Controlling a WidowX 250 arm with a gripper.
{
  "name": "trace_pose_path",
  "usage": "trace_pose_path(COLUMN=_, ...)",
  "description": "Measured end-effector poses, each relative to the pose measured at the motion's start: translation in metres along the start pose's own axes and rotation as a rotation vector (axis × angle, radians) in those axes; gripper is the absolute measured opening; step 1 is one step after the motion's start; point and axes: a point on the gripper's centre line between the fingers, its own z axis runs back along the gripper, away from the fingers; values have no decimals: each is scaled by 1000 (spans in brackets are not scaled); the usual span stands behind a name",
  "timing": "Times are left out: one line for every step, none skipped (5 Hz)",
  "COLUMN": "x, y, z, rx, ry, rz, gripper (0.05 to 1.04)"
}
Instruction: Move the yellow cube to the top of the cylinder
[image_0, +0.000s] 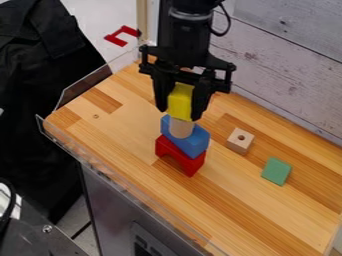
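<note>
Hanging above the wooden cylinder (180, 128), the black two-finger gripper (179, 112) has its fingers closed on the yellow cube (180, 102), one on either side. The cube is directly over the cylinder's top; whether the two touch, I cannot tell. Under the cylinder sits a blue block (193, 143), and lower beneath it a red arch block (181, 156). To the cylinder's right in the view are a drilled wooden cube (239, 142) and, farther off, a green block (276, 171).
</note>
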Motion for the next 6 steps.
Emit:
trace_pose_path(x=1, y=-1, z=-3, rx=-1, ry=19, rz=9, gripper=640)
trace_pose_path(x=-1, y=-1, z=-6, rx=-5, ry=48, rz=30, gripper=932)
trace_pose_path(x=-1, y=1, z=-6, rx=-16, ry=54, rz=47, gripper=1003)
trace_pose_path(x=5, y=4, z=14, rx=-39, ry=-3, rz=74, gripper=1001)
trace_pose_path(x=15, y=13, z=46, rx=-62, ry=-102, rz=107, gripper=1000)
trace_pose_path(x=24, y=16, z=70, rx=-63, ry=-166, rz=91, gripper=1001)
